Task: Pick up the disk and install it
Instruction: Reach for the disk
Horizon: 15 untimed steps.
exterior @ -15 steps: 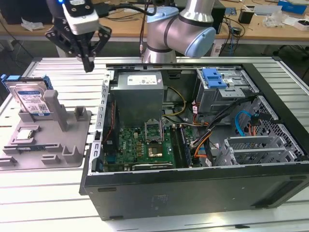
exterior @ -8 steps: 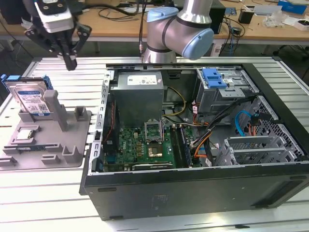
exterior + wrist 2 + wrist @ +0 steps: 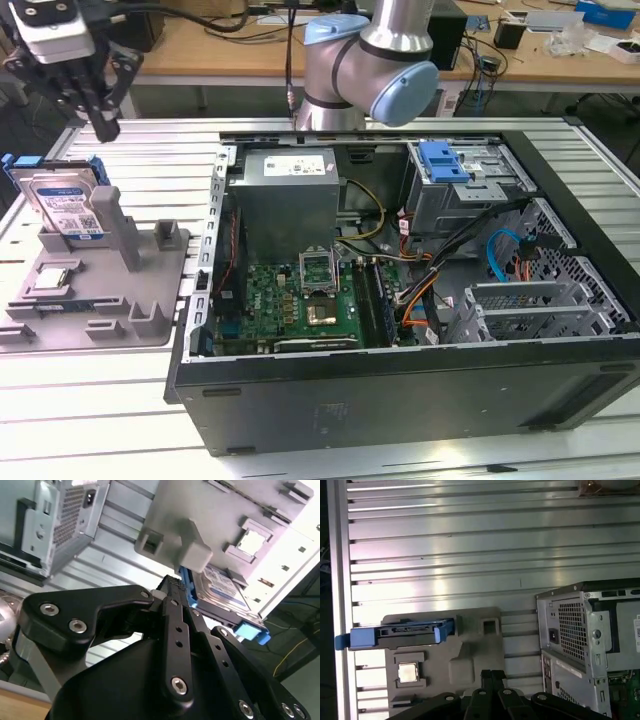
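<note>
At the far corner of the grey fixture tray (image 3: 150, 300), the hard drive (image 3: 68, 205) stands on edge in its slot, apparently offered for a top grasp; the gripper (image 3: 104, 125) hovers above, fingers (image 3: 172, 630) closed, empty.

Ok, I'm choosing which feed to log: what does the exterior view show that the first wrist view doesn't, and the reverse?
The exterior view adds the interior of the open case, with motherboard and drive cage, and the labelled face of the disk. The first wrist view adds the socket and vent grille of the power supply. Both share the disk in the grey holder, the CPU chip and the gripper.
</note>
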Available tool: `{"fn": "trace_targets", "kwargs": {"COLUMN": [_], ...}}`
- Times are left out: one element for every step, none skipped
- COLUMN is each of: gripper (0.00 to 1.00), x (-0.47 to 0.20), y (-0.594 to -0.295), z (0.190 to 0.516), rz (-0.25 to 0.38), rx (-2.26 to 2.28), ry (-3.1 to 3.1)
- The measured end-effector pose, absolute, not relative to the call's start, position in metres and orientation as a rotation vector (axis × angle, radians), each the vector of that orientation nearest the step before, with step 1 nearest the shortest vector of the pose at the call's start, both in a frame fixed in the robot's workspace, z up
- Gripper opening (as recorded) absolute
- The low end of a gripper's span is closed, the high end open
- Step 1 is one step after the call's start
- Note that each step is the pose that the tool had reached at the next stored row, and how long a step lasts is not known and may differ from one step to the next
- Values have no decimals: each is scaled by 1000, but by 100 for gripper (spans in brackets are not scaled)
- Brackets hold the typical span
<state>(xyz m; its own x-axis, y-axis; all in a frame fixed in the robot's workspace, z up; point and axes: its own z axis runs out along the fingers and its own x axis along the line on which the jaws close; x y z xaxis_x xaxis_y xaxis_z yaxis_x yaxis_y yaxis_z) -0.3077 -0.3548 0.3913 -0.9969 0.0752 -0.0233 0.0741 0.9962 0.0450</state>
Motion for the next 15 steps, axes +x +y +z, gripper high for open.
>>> {"fn": "trace_targets", "kwargs": {"gripper": [11, 11, 11, 11, 11, 11, 11, 11, 11, 11, 11, 11, 11, 11, 11], "x": [-312, -318, -325, -328, -333, -336, -340, -347, -354, -362, -369, -372, -376, -380, -384], "y": [-353, -352, -349, -348, -347, -345, -344, -342, -339, -335, -332, -331, -329, -327, -325], "z": [391, 391, 391, 391, 390, 390, 390, 390, 390, 390, 389, 389, 389, 389, 389], "rz": [69, 69, 69, 69, 69, 69, 69, 69, 69, 69, 69, 69, 69, 69, 69], "rx": [116, 117, 117, 116, 117, 117, 117, 116, 117, 116, 117, 117, 117, 116, 116], "ry": [3114, 3114, 3114, 3114, 3114, 3114, 3114, 3114, 3114, 3114, 3114, 3114, 3114, 3114, 3114]}}
